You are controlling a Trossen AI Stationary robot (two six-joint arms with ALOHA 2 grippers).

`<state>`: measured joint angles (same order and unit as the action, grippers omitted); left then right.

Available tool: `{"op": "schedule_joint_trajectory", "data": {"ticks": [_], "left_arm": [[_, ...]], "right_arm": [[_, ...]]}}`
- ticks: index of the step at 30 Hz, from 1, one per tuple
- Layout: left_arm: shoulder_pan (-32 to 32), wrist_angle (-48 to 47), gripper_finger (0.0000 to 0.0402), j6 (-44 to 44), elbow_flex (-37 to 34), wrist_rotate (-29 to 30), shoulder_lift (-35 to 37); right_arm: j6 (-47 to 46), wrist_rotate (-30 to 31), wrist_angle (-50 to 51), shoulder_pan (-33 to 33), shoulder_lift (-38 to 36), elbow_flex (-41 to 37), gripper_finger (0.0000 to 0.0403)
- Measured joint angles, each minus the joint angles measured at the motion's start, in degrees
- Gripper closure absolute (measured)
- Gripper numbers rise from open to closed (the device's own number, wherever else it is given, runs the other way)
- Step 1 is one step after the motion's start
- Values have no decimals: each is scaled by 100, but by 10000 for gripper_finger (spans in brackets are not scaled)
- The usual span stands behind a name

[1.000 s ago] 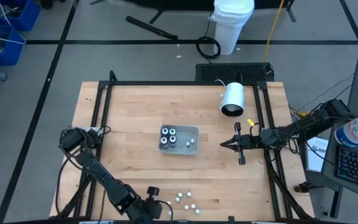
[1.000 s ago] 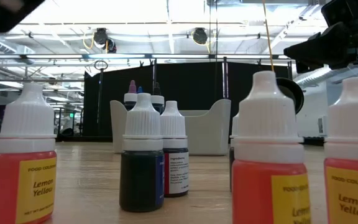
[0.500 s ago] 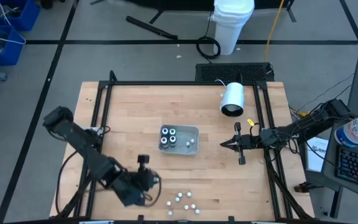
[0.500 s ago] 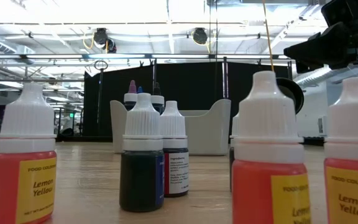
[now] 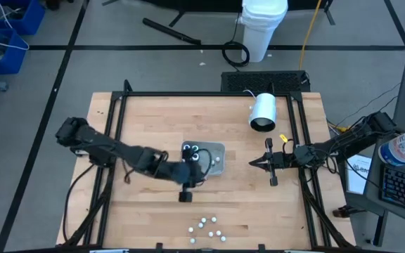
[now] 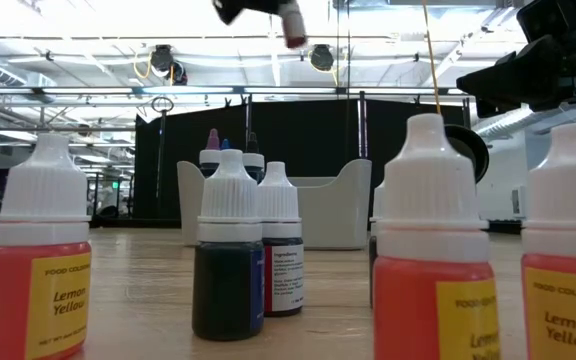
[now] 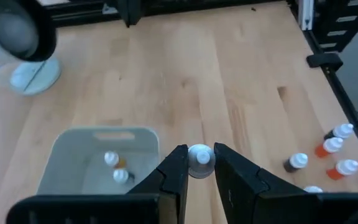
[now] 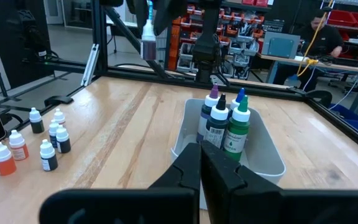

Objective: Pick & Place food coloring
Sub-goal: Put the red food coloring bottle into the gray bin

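Observation:
My left gripper (image 5: 201, 161) (image 7: 199, 163) hangs just in front of the grey tray (image 5: 219, 149) (image 7: 73, 149), shut on one small food coloring bottle (image 8: 148, 40) (image 6: 291, 20). Four bottles (image 8: 224, 121) stand upright on the tray's floor, and two tiny ones (image 7: 115, 168) lie in it. Several loose bottles (image 5: 207, 226) (image 7: 328, 152) stand on the table near its near edge. My right gripper (image 5: 253, 164) (image 8: 201, 158) waits shut, to the right of the tray. My left gripper pinches the bottle's white cap (image 7: 199, 154) between its two fingers (image 7: 176, 167), coming from above at a slant. The bottle is lifted clear, and its reddish body (image 8: 148, 48) hangs below the fingers, just in front of the tray's near edge.
A large white cylinder (image 5: 263, 112) (image 7: 14, 31) lies on the table beyond the tray, toward the far right. Black frame rails (image 5: 188, 94) run along the table's edges. Bare wood lies between the tray and the loose bottles. A person sits in the room beyond (image 8: 322, 34).
My left arm has swung up from the table's near edge, beside the loose bottles, and travelled toward the far edge and right until it stands just in front of the tray. The held bottle has come into the top of the low view. My right arm has kept still.

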<state>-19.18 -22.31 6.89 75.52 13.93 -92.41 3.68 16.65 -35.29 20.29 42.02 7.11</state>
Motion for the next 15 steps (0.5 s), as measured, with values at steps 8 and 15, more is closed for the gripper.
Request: {"op": "schedule_joint_trajectory", "data": {"ticks": [8,15], "left_arm": [[951,491,326,-403,3,-373,-457],[1287,479,326,-377,3,-388,-1132]], "right_arm": [[153,0,0,0,0,0,403],[155,0,43,0,0,0,403]]}}
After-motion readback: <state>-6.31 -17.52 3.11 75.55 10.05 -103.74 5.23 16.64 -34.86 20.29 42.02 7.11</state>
